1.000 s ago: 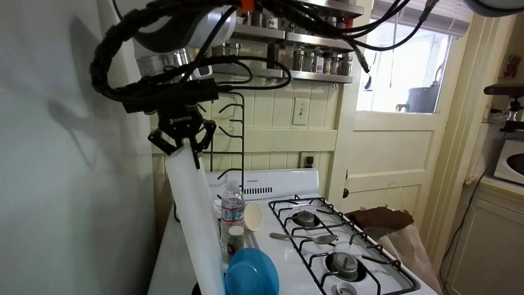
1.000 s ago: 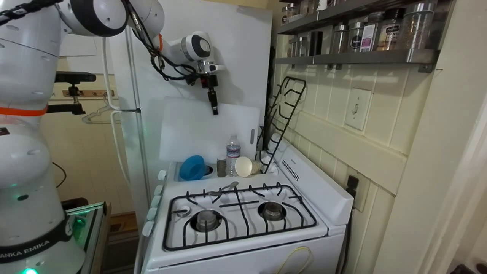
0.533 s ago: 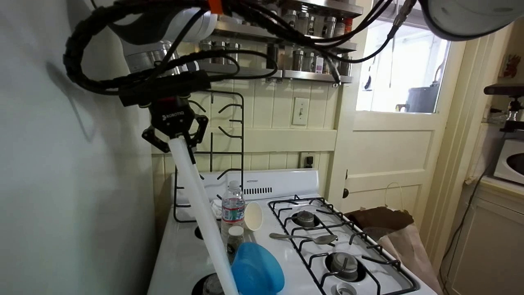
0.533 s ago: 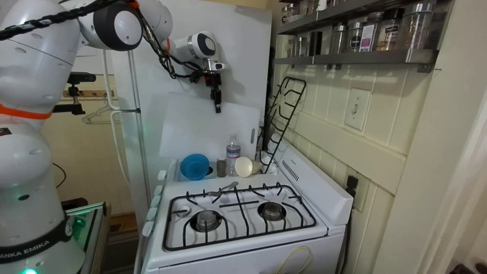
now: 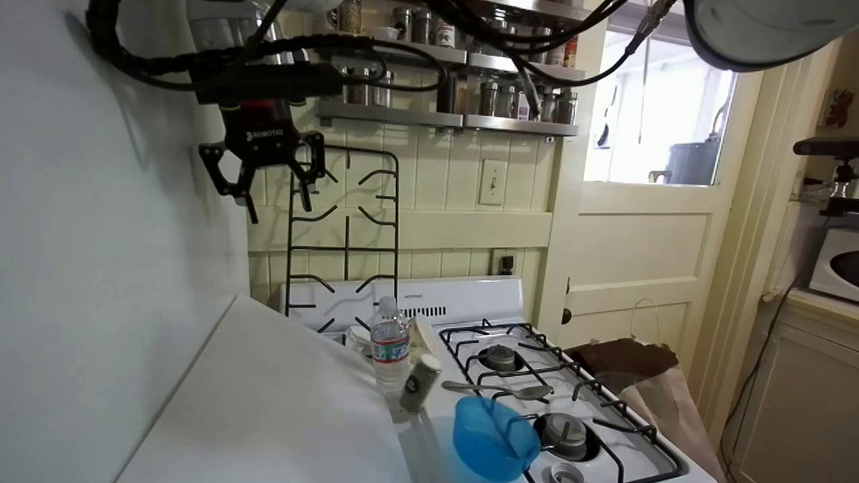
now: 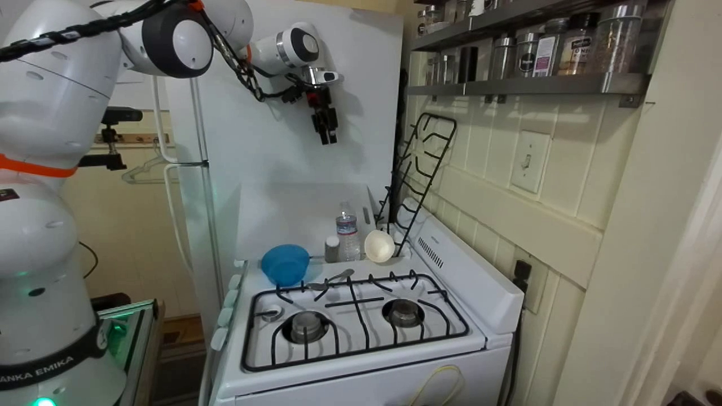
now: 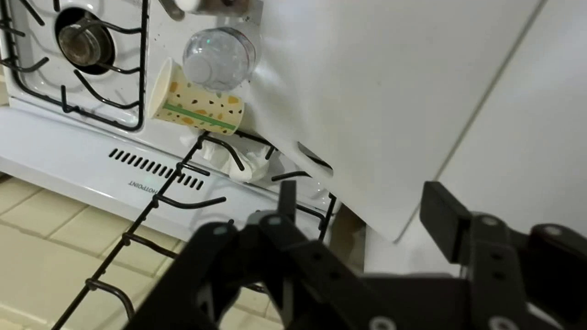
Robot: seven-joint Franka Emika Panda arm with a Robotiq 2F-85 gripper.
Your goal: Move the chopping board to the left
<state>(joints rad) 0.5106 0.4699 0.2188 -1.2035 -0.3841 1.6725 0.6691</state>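
The chopping board, a big plain white slab, slopes over the far side of the stove in both exterior views. Its upper edge lies along the white fridge side, and its lower edge is down by the bottle and bowl. A slot shows near one end of the board. Above it hangs my gripper, jaws apart and nothing between them. The same gap shows in the wrist view, where the gripper is over a corner of the board without holding it.
Along the board's lower edge stand a water bottle, a tilted spice jar, a blue bowl and a patterned paper cup. A black grate leans on the back wall. A spoon lies across the burner grate.
My gripper has let go of the board, opened and risen. The board has dropped and tipped against the fridge. Bowl and jar have shifted away from the fridge; the cup has turned.
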